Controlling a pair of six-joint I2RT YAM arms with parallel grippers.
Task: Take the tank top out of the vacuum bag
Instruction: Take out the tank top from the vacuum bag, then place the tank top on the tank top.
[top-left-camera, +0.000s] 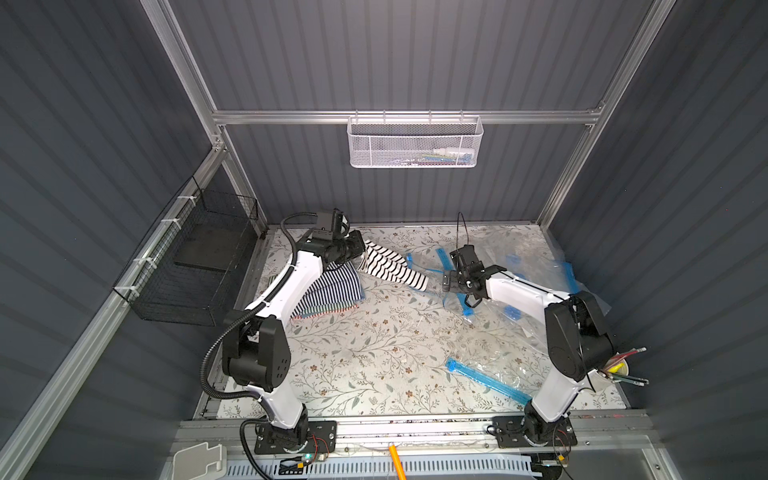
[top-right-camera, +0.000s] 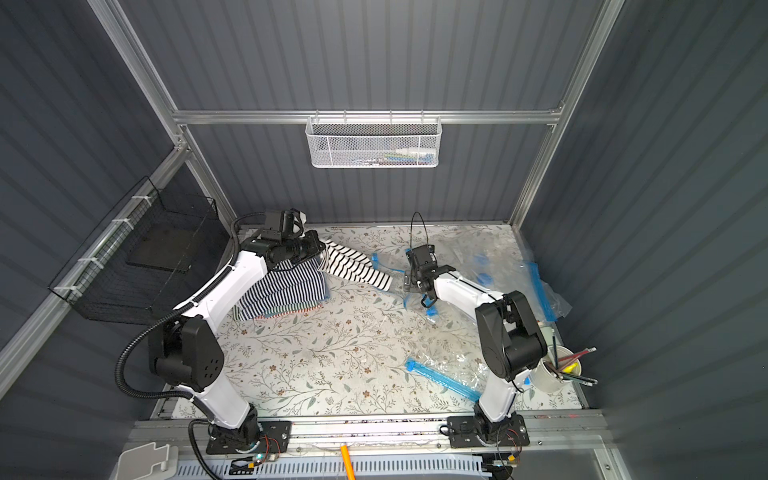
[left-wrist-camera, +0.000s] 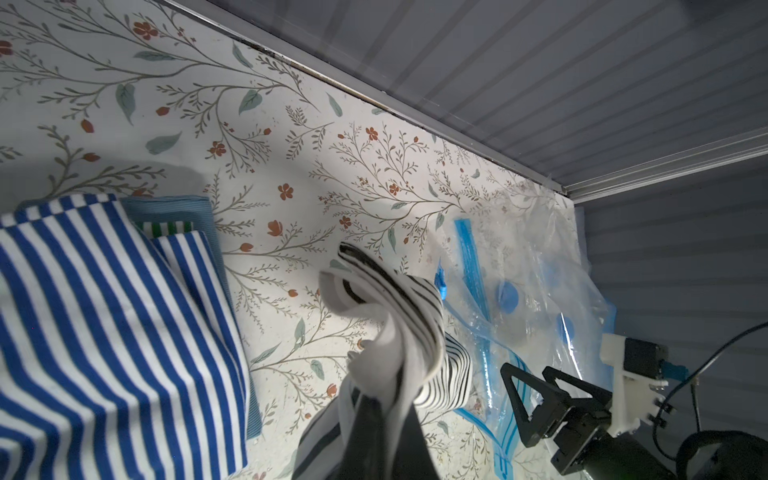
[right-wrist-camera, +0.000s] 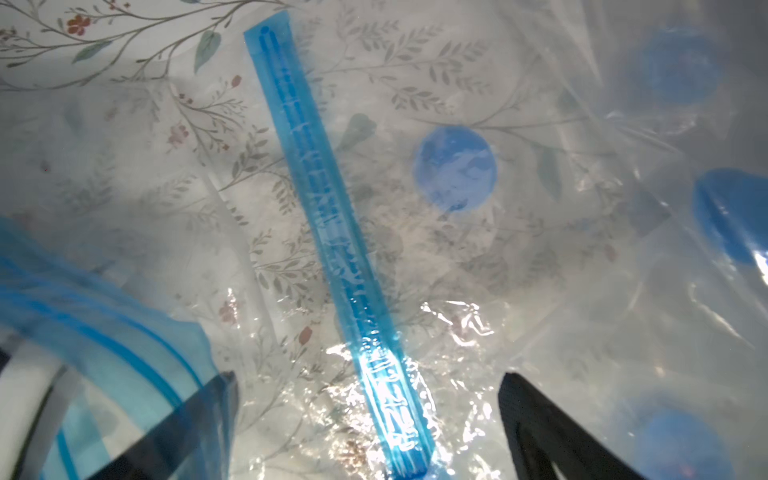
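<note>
Left end effector (top-left-camera: 361, 254): clenched on one end of the black-and-white striped tank top (top-left-camera: 390, 268). The garment is held off the bench (top-left-camera: 365, 357) and stretched away toward the vacuum bag (top-left-camera: 430, 270). Whether its far end lies inside cannot be told. Folded striped garments (top-left-camera: 332, 291) are seen just below.

Right end effector (right-wrist-camera: 368, 378): released, jaws spread wide over a blue zip strip (right-wrist-camera: 328, 224).

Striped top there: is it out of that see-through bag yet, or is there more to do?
Nearly done. The black-and-white striped tank top lies almost wholly outside the clear plastic vacuum bag. In hand: the left fingers grip one end; the right fingers stand open over the bag. Left: the top's far end lies by the bag's mouth, so probably pull it clear and set it down.
</note>
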